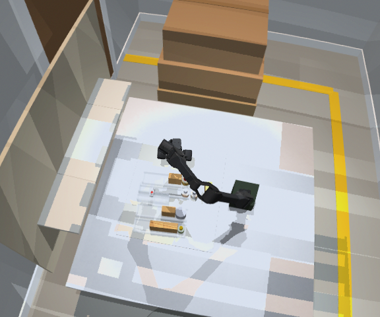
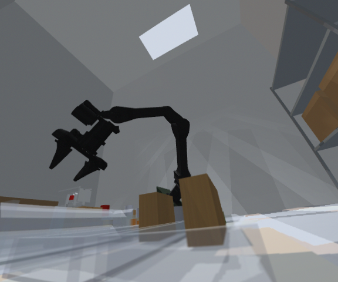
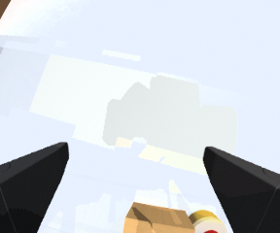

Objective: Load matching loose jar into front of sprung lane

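Observation:
My gripper (image 1: 165,150) (image 2: 63,173) (image 3: 137,151) is open and empty. It hangs high above the table, behind the clear lanes. In the top view the sprung lane (image 1: 163,197) holds a clear pusher plate with a red mark (image 1: 152,192) (image 2: 71,197). Two small white-lidded jars stand at its front end, one (image 1: 184,194) just inside and one (image 1: 193,195) just outside; I cannot tell more at this size. A yellow jar (image 1: 185,179) (image 2: 104,207) with a red spot on its white top stands next to a brown block (image 1: 175,178) (image 3: 156,229), below and ahead of my fingers.
A grey jar (image 1: 181,214) and a yellow-lidded jar (image 1: 181,228) stand by two more brown blocks (image 1: 167,211) (image 1: 163,226) in the nearer lanes. The arm's base (image 1: 245,197) sits to the right. Large cardboard boxes (image 1: 214,54) stand behind the table.

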`<act>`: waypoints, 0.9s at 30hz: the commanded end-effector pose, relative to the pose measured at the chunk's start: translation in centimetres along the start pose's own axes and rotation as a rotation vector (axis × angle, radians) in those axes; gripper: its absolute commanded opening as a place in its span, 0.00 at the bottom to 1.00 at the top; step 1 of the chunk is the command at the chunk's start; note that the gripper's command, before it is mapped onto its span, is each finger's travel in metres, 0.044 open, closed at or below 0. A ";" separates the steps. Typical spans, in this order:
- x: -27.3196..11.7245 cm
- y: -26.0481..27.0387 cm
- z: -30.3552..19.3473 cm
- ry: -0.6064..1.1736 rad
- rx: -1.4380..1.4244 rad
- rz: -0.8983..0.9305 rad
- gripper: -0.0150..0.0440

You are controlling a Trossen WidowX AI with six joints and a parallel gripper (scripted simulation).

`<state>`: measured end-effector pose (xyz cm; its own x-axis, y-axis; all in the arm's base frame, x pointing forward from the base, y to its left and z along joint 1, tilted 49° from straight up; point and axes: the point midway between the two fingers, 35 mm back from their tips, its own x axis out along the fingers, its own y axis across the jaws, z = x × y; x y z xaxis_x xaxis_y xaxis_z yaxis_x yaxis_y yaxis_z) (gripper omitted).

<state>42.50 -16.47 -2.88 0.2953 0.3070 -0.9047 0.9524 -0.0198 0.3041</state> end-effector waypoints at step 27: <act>-5.8 -12.6 -15.8 0.566 -1.362 0.232 1.00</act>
<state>28.43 -3.89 2.85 0.0655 0.7233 -0.6874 0.0702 0.6838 0.7262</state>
